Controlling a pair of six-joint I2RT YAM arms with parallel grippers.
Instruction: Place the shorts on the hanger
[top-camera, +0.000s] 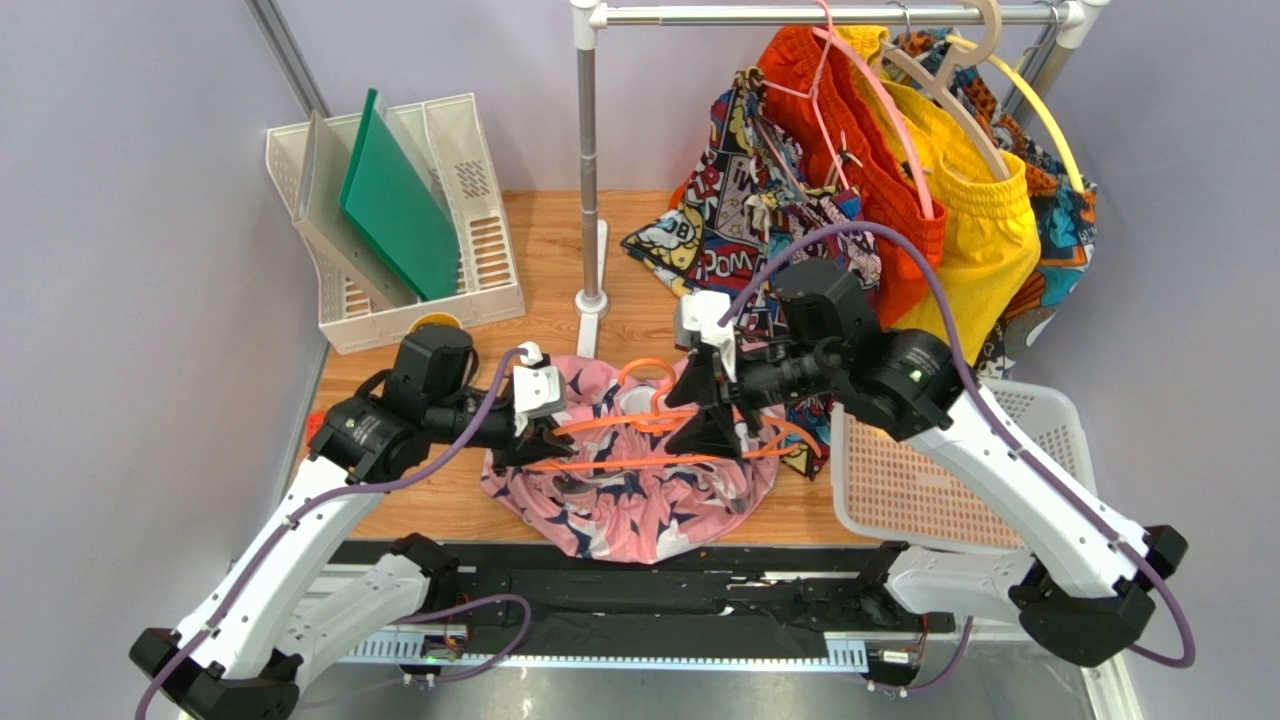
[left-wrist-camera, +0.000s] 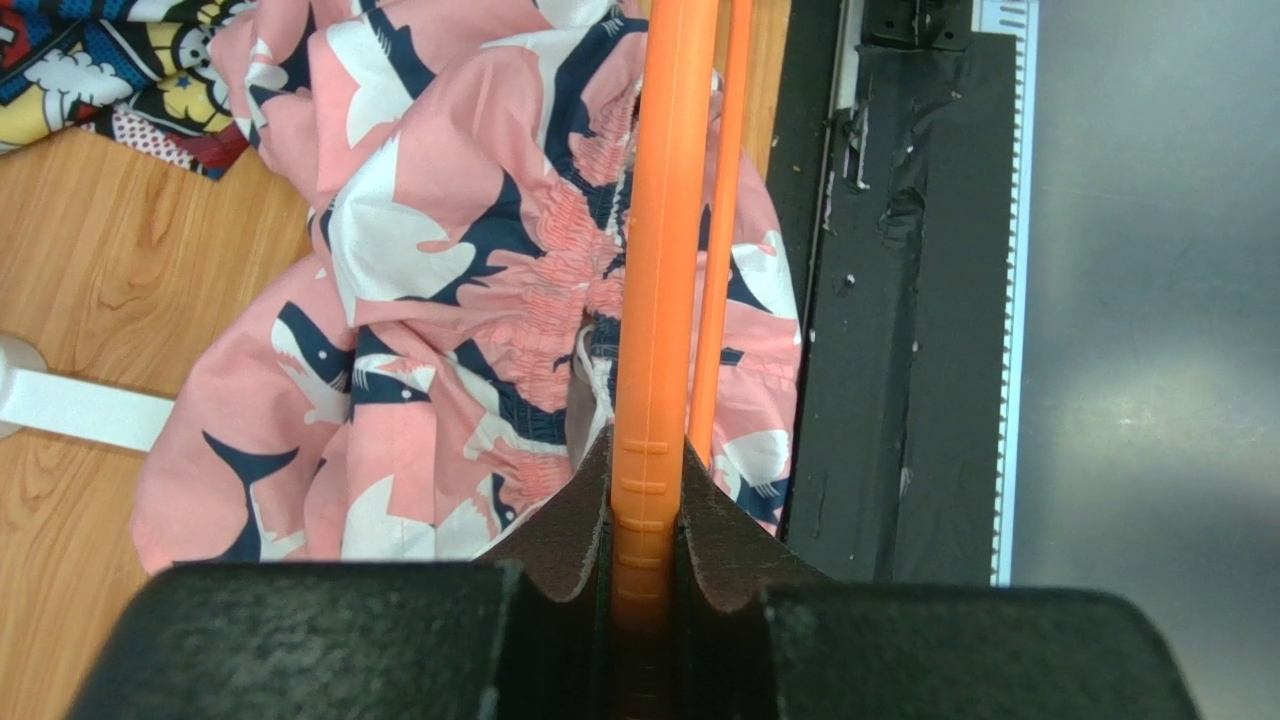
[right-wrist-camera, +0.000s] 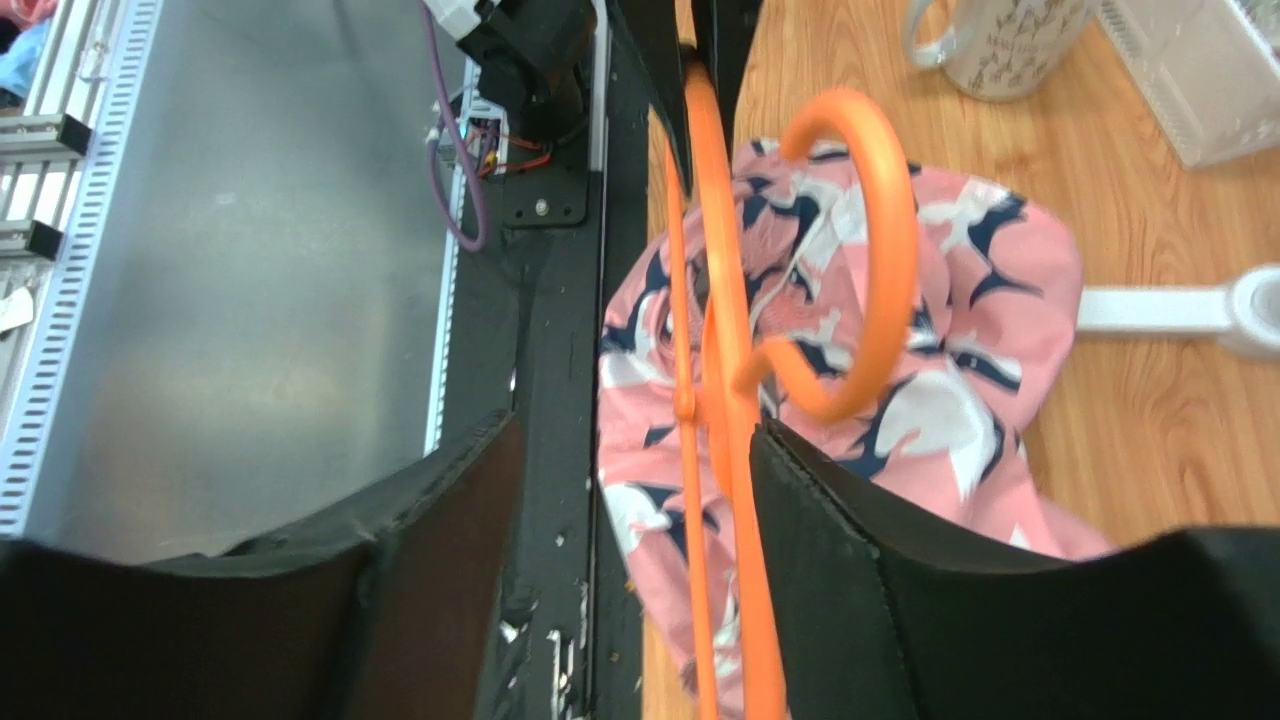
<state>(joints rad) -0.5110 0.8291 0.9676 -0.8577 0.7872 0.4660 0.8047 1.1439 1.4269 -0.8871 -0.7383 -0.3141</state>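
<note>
The pink shorts (top-camera: 631, 503) with a navy and white print lie crumpled on the wooden table near its front edge. The orange hanger (top-camera: 646, 423) is held well above them, between my two grippers. My left gripper (top-camera: 553, 443) is shut on one end of the hanger (left-wrist-camera: 649, 300), with the shorts (left-wrist-camera: 436, 300) beneath. My right gripper (top-camera: 709, 423) is open around the hanger's other side. In the right wrist view the hanger (right-wrist-camera: 721, 375) runs between the wide-apart fingers (right-wrist-camera: 842, 555), close against the right one. Its hook (right-wrist-camera: 872, 255) curls over the shorts (right-wrist-camera: 977, 330).
A white file rack (top-camera: 481, 165) with a green board stands at back left. A clothes rail post (top-camera: 588, 180) stands behind the shorts, with comic-print (top-camera: 729, 165), orange and yellow shorts hanging at back right. A white basket (top-camera: 932, 488) sits right. A mug (right-wrist-camera: 992, 38) stands nearby.
</note>
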